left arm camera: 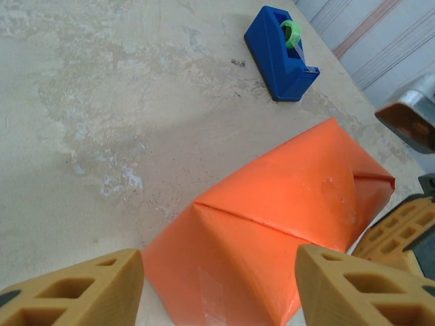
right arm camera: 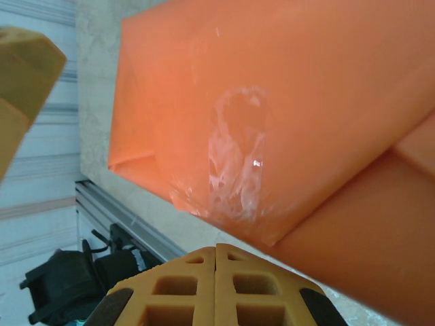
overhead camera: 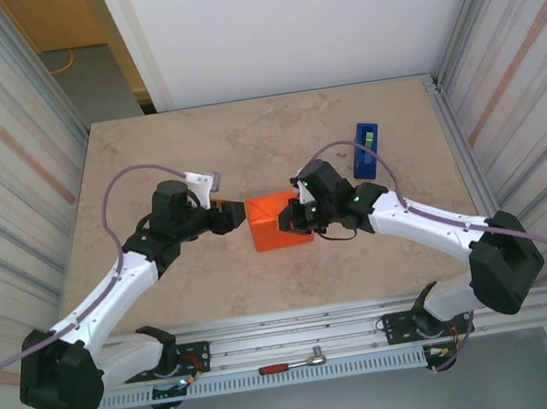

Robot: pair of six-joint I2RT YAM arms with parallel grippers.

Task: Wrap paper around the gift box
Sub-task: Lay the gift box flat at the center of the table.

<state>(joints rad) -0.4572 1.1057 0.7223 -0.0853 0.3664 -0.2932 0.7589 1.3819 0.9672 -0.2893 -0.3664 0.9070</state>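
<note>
1. As the left wrist view shows, I have the left gripper (left arm camera: 217, 272) wide open. Its tan fingers (left arm camera: 81, 292) stand apart on either side of the near end of the gift box (overhead camera: 278, 222) and hold nothing.
2. I read the right gripper (right arm camera: 136, 153) as closed. Its two fingers sit together just below the wrapped edge. I cannot tell whether they touch the wrap.
3. The gift box lies flat at mid-table between the two grippers. It is fully covered by the orange paper (left arm camera: 292, 197), with the ends folded into triangular flaps.
4. A wrinkled clear tape patch (right arm camera: 238, 163) holds one seam.
5. Handling judgement:
   - The package is probably light.
   - It should be stiff where the box backs the wrap.
   - The thin, smooth paper may slip, crease or tear.
6. Grip recommendation: I would pinch across opposite box edges. I would avoid the loose flaps and the taped seam.
7. The blue tape dispenser (overhead camera: 366, 148) stands well apart on the beige marbled tabletop (left arm camera: 102, 102), toward the far right.
</note>
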